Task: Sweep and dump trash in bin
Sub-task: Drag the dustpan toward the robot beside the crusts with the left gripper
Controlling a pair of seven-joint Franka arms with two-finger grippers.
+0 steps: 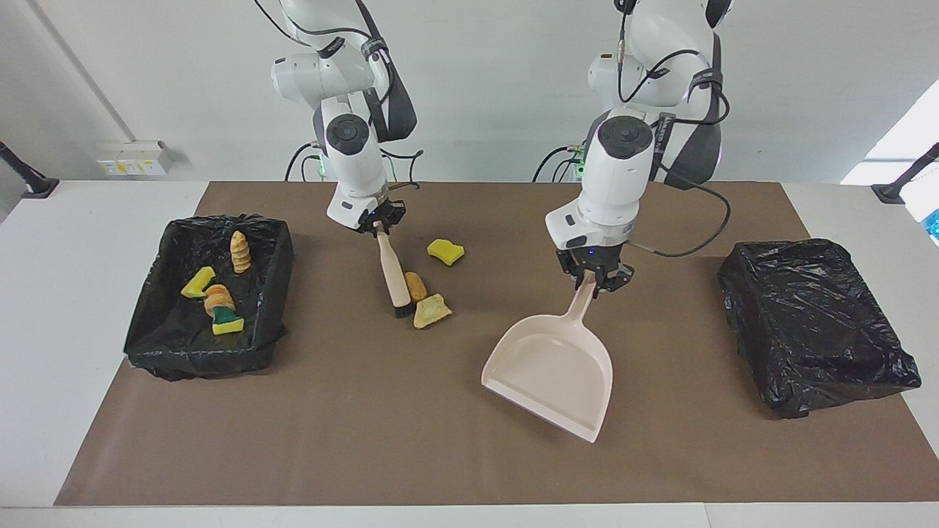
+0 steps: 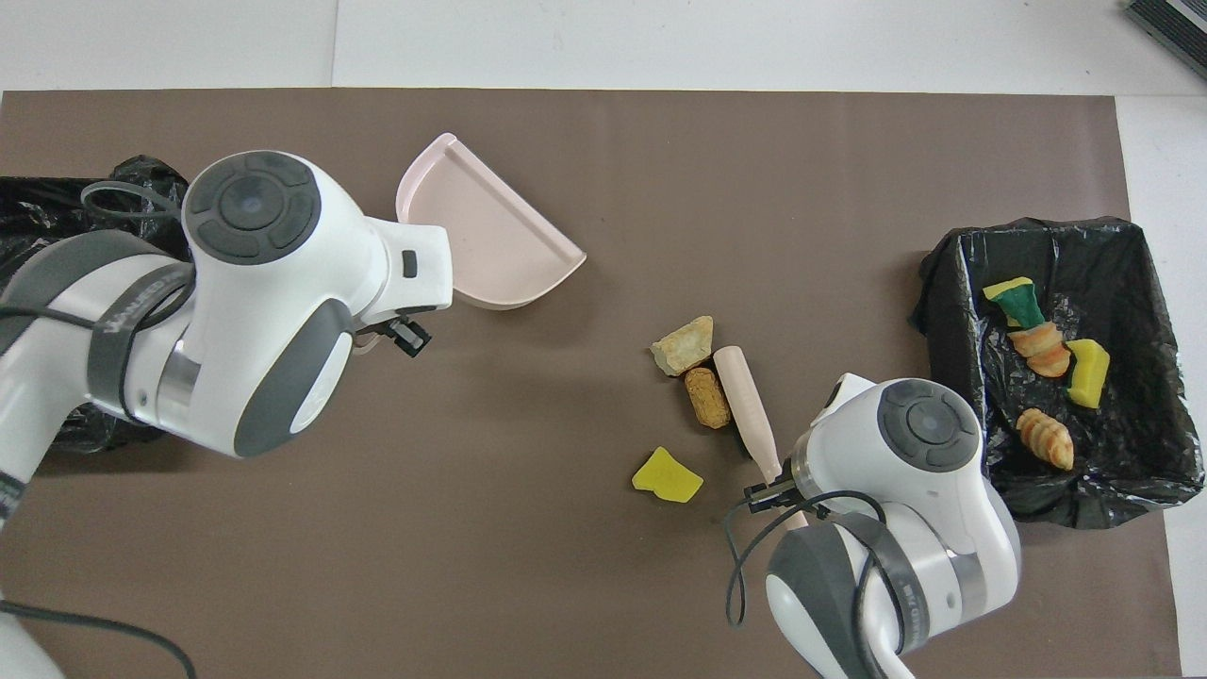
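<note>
the right gripper pinches the top of the hand brush handle, with the brush's black bristles down on the brown mat and touching the brown chunk. the tan chunk lies just beside it, and the yellow sponge bit sits apart, nearer to the robots. four more scraps lie in the open black-lined bin at the right arm's end of the table. the left gripper pinches the dustpan by its handle, the pan tilted above the mat. a second black-bagged bin rests at the left arm's end.
</note>
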